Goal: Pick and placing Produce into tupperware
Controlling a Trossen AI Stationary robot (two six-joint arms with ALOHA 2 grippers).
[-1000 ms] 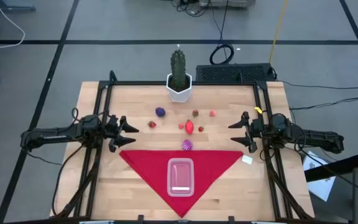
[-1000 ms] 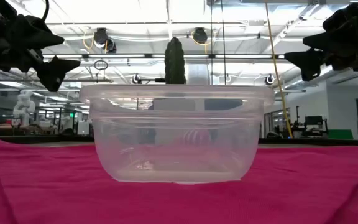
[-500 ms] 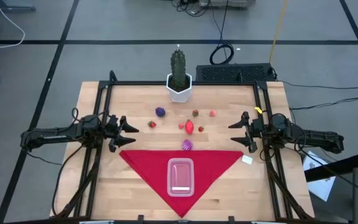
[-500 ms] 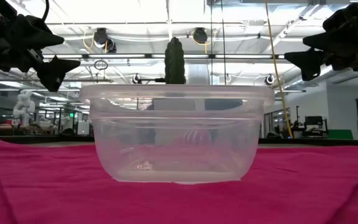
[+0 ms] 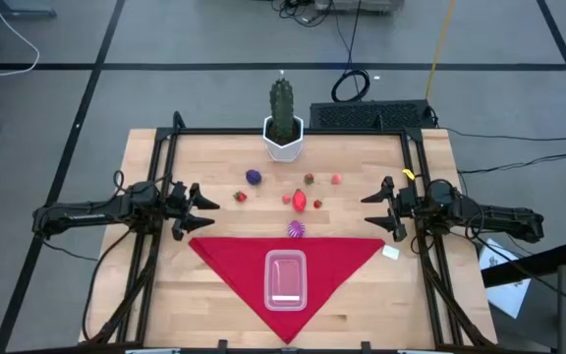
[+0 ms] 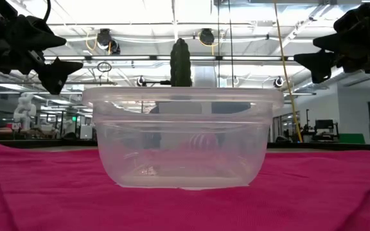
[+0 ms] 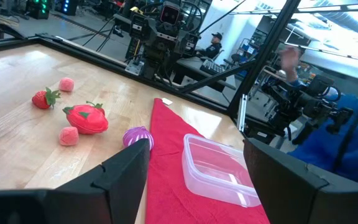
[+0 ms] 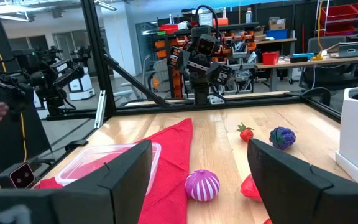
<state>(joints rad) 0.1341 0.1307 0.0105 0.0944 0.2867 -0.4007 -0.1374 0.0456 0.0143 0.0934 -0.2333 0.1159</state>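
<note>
Above the wooden bench, both pincers hang spread and empty: the left pincer and right pincer face each other. Between them lie small red, pink and purple toy produce pieces and, nearer the front, the clear rectangular plastic tupperware on a red triangular cloth.

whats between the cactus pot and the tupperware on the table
In the high view, the big red produce piece and the purple-white striped piece lie between the cactus pot and the tupperware, then red cloth.

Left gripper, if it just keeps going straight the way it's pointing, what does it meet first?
Probably the purple-white striped piece, low by the tip of one open left gripper finger, if it travels near table height. Held higher, it would likely pass over toward the right gripper.
</note>
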